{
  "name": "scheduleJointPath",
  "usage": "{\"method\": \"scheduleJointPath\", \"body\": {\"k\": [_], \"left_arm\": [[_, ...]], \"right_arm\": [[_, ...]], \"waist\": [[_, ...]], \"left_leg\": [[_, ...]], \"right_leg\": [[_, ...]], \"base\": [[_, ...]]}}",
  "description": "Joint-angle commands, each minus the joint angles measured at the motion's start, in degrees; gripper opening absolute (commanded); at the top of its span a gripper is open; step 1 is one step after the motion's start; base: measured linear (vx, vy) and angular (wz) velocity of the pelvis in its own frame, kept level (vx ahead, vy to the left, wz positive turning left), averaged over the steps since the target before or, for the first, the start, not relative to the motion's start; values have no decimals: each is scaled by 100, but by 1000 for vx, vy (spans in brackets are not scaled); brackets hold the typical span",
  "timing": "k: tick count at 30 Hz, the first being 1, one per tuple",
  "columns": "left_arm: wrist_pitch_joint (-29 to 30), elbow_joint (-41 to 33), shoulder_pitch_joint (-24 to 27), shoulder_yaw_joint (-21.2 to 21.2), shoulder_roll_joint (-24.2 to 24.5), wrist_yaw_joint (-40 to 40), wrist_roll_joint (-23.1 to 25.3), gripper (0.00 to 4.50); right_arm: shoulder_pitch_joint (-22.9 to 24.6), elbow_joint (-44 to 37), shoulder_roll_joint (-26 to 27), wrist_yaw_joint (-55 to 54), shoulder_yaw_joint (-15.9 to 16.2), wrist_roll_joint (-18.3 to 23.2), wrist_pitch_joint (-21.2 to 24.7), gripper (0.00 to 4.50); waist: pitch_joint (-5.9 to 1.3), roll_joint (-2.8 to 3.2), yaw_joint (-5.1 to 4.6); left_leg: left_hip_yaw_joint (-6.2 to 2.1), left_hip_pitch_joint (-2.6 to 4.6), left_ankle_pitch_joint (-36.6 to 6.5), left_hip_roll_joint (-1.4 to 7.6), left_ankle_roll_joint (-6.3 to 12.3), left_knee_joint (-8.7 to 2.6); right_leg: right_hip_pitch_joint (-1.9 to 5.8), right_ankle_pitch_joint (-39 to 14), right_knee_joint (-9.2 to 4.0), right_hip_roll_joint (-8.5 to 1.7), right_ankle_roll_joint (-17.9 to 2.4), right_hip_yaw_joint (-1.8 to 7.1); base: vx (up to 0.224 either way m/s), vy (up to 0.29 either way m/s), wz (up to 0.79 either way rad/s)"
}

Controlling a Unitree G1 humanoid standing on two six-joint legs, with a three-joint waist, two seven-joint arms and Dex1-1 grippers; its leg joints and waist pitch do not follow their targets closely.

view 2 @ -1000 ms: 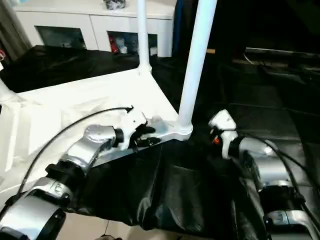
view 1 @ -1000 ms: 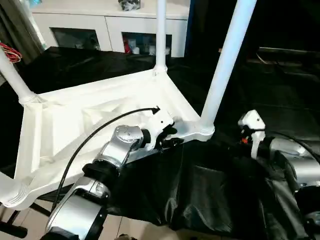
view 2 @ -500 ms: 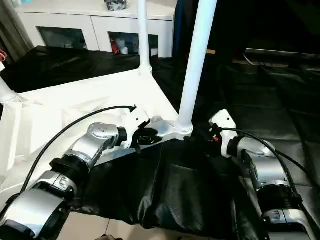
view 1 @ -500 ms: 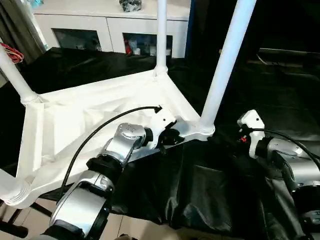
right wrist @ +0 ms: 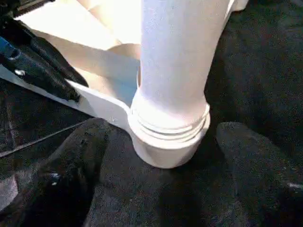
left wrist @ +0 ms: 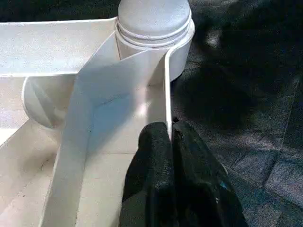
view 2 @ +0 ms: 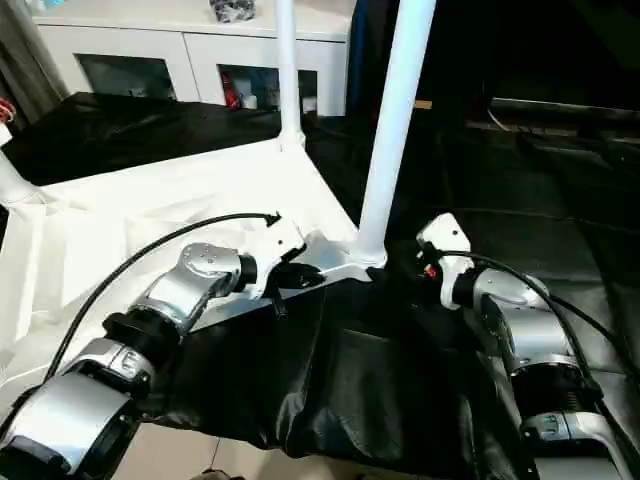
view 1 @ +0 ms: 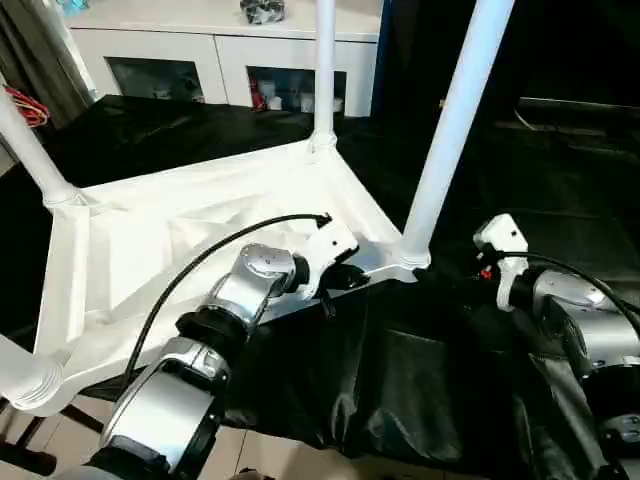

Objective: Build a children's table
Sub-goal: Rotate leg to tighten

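From the head, the tabletop (view 1: 200, 250) lies upside down on black cloth (view 1: 420, 380), its legs pointing up, the near leg (view 1: 450, 130) standing in the corner closest to the robot. The left claw (view 1: 345, 278) sits at the tabletop's rim just beside that leg; the right claw (view 2: 425, 270) is on the leg's other side, near its base. A white cabinet (view 1: 230, 60) stands behind.

The left wrist view shows the left claw (left wrist: 170, 137) pinched shut on the tabletop's thin rim (left wrist: 166, 94), just short of the leg's socket (left wrist: 156, 28).

The right wrist view shows the right claw (right wrist: 161, 156) spread wide, one finger (right wrist: 80, 156) on either side of the leg's base (right wrist: 170, 137), apart from it.
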Motion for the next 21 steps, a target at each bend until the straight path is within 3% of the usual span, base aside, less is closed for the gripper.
{"method": "scheduleJointPath", "body": {"k": [1, 9, 11, 12, 14, 18, 21], "left_arm": [[35, 161, -42, -127, 42, -103, 105, 0], [-314, -374, 350, -83, 230, -1012, -267, 0], [-373, -727, 602, -129, 388, -1321, -364, 0], [-372, -826, 668, -138, 434, -1379, -382, 0], [-293, -1109, 837, -157, 563, -1554, -453, 0], [-294, -1437, 1078, -191, 846, -1739, -424, 0], [-247, -1652, 1235, -152, 1016, -1833, -424, 0]], "right_arm": [[-119, -14, 6, 53, -26, 81, 56, 438], [-112, -118, 41, 192, 213, -81, -139, 445], [-141, -110, 69, 268, 282, -107, -182, 445], [-152, -108, 74, 295, 306, -124, -208, 445], [-177, -111, 93, 370, 337, -127, -227, 445], [-151, -246, 105, 681, 423, 12, -177, 445], [-124, -301, 109, 842, 519, 28, -208, 416]], "waist": [[-533, -122, 12], [-530, -119, 29], [-524, -123, 31], [-518, -156, 19], [-506, -125, 16], [-497, -119, -11], [-490, -124, -24]], "left_leg": [[-75, 76, -856, 173, 721, -337], [-76, 65, -808, 194, 742, -344], [-71, 70, -869, 200, 723, -352], [-58, 65, -923, 198, 725, -347], [-69, 76, -1002, 206, 648, -359], [-71, 87, -1140, 207, 541, -371], [-77, 74, -1170, 207, 484, -383]], "right_leg": [[368, -1182, -340, -208, -1451, 195], [372, -1101, -315, -224, -1517, 198], [364, -1262, -321, -228, -1486, 202], [350, -1340, -335, -222, -1453, 205], [334, -1574, -341, -226, -1378, 210], [312, -1826, -361, -217, -1271, 218], [312, -1939, -362, -218, -1199, 225]], "base": [[0, 0, 0], [0, 0, 0], [0, 0, 0], [0, 0, 0], [0, 0, 0], [0, 0, 0], [0, 0, 0]]}}
